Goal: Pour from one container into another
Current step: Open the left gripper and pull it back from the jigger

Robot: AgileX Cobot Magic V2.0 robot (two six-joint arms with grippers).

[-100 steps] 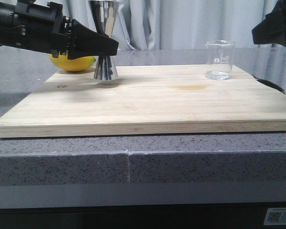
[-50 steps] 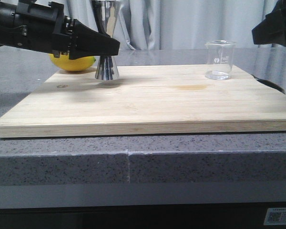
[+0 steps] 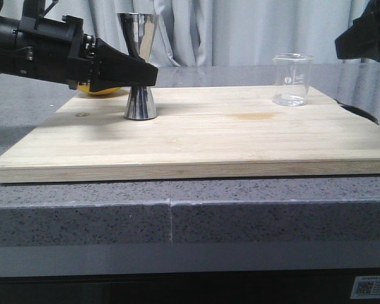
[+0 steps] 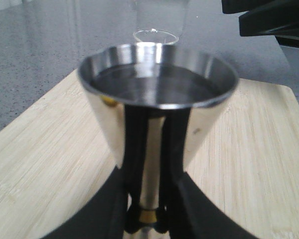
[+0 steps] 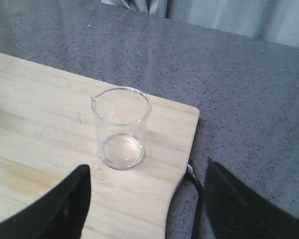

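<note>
The steel jigger [image 3: 141,68] stands upright on the wooden board [image 3: 196,139], left of centre. My left gripper [image 3: 149,71] is shut on its narrow waist. In the left wrist view the fingers [image 4: 109,209] flank the gold band under the jigger's wide upper cup [image 4: 157,94]. The clear glass beaker [image 3: 292,79] stands upright near the board's far right corner. My right gripper [image 3: 351,41] hangs above and to the right of it, apart from it. In the right wrist view the right gripper [image 5: 149,209] is open, with the beaker [image 5: 120,128] ahead of its fingers.
A yellow lemon [image 3: 98,90] lies behind the left gripper, mostly hidden. A dark metal handle [image 5: 194,179] sticks out at the board's right edge. Grey stone counter [image 3: 177,215] surrounds the board, with curtains behind.
The left gripper has lowered the jigger, and its base now rests on the board. The beaker and the right gripper have not moved.
</note>
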